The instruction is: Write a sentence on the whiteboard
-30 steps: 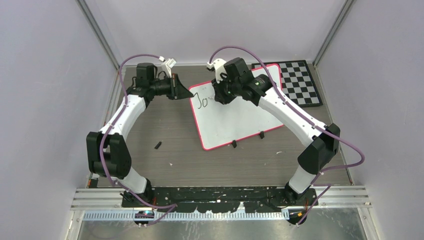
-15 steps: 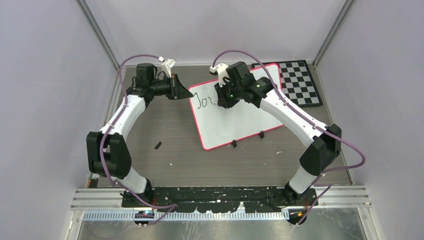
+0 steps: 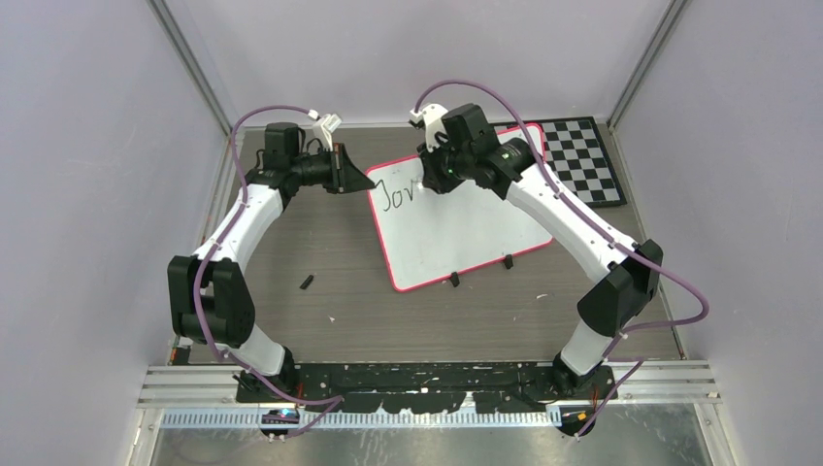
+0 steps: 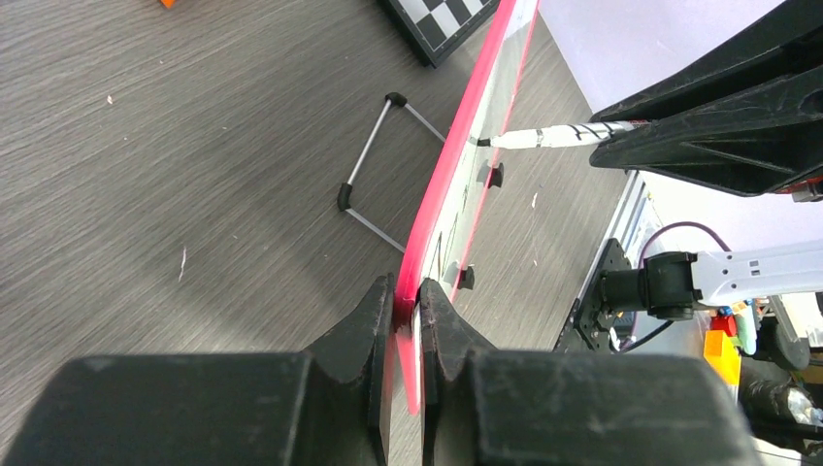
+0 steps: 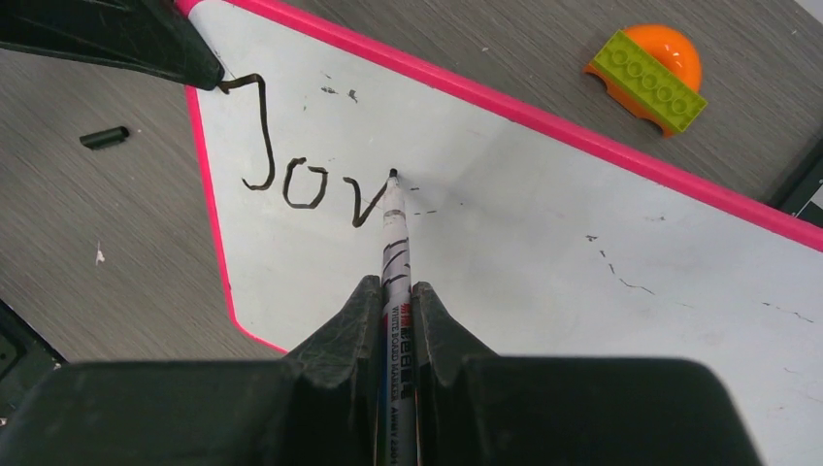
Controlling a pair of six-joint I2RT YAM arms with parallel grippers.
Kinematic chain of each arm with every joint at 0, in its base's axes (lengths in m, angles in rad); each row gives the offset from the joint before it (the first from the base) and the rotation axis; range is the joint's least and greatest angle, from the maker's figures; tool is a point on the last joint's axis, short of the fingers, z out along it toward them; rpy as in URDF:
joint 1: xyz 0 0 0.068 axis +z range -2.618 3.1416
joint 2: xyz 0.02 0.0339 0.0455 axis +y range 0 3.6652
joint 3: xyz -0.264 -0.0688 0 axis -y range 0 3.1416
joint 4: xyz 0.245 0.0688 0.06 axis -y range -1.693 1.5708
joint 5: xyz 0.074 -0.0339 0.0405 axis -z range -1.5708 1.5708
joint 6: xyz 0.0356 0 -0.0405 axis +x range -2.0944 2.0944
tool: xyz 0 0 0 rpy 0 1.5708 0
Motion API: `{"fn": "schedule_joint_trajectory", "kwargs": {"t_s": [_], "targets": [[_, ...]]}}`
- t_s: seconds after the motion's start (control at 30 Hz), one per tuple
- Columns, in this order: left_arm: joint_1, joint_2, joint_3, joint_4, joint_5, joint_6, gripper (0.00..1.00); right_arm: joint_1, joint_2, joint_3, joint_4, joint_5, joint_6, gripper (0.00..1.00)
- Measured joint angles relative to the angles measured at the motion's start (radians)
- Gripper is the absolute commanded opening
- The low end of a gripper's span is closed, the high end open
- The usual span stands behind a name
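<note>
grown from "jo" to "jov", dark handwritten sentence [image 5: 309, 184] sits mid-word; right gripper [image 5: 393, 289] clamps thin white marker [image 5: 395, 228], left gripper [image 4: 408, 289] pinches ten o'clock corner of pink-rimmed white whiteboard [image 3: 466, 233]; next, likely the y's tail

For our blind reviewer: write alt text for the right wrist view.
The right pincer holds a marker with its tip on the whiteboard, at the end of the letters "Jov"; an orange-and-green toy brick lies beyond the pink rim.
</note>
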Motion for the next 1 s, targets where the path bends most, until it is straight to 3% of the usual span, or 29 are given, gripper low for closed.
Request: {"fn": "schedule_joint_trajectory", "kwargs": {"t_s": [0.63,1.0], "targets": [[0.001,0.0,0.0,-0.005,-0.018,0.018,0.0,0.027,-0.016,-0.112,-0.005,-0.052,-0.003,0.0],[0.001,0.0,0.0,-0.005,0.0,0.023,0.0,0.081,0.033,-0.049,-0.035,-0.071,0.001,0.0]]}}
